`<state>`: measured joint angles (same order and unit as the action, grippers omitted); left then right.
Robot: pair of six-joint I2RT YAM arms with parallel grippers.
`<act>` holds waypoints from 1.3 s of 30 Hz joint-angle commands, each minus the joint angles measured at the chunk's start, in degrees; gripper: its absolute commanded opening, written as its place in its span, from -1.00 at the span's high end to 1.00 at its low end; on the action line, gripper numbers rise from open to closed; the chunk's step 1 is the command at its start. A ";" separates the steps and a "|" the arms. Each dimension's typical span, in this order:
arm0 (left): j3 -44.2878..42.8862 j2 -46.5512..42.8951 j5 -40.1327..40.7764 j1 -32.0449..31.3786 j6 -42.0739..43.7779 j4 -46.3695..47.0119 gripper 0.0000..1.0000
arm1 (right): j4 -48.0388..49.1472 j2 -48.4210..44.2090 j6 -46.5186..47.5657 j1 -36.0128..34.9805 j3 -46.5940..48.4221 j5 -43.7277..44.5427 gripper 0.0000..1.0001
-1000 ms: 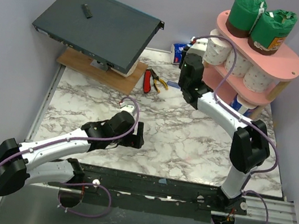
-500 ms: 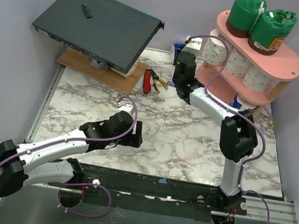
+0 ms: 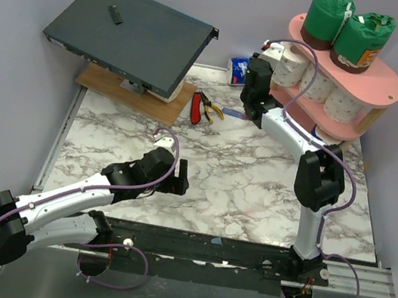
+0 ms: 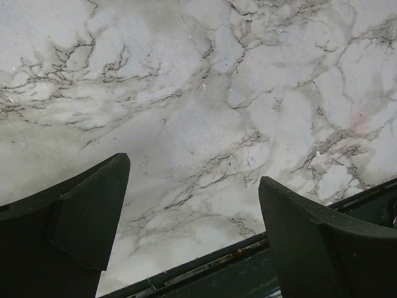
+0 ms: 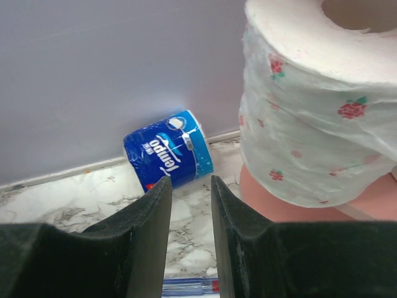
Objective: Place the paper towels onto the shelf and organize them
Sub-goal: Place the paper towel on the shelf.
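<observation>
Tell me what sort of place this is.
Most likely a robotics lab test cell: a marble-patterned table boxed in by plain lilac walls, two arms bolted to a rail at its near edge, and staged props like the pink shelf.

Top camera is looking steeply down from high at the near side over the whole counter [image 3: 252, 196] and shelf [image 3: 389, 85], left wrist camera is hovering close above the counter's near edge, and right wrist camera is peering low at the blue roll [image 5: 169, 156] and shelf corner, both also showing overhead.
</observation>
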<state>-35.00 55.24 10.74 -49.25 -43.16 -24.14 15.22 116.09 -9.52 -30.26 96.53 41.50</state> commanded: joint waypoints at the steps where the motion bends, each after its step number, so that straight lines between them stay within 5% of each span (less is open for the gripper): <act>1: 0.59 -0.66 1.47 -0.14 0.01 -0.23 -0.82 | -2.80 1.76 -1.38 1.33 1.29 0.95 0.31; 39: 1.03 -0.14 1.30 -0.05 -1.38 -0.21 -0.81 | -3.33 5.61 0.47 7.29 6.55 3.86 0.30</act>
<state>-34.24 54.87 10.94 -49.25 -44.21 -24.14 13.02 120.33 -9.98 -24.10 100.47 42.63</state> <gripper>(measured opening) 0.905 0.350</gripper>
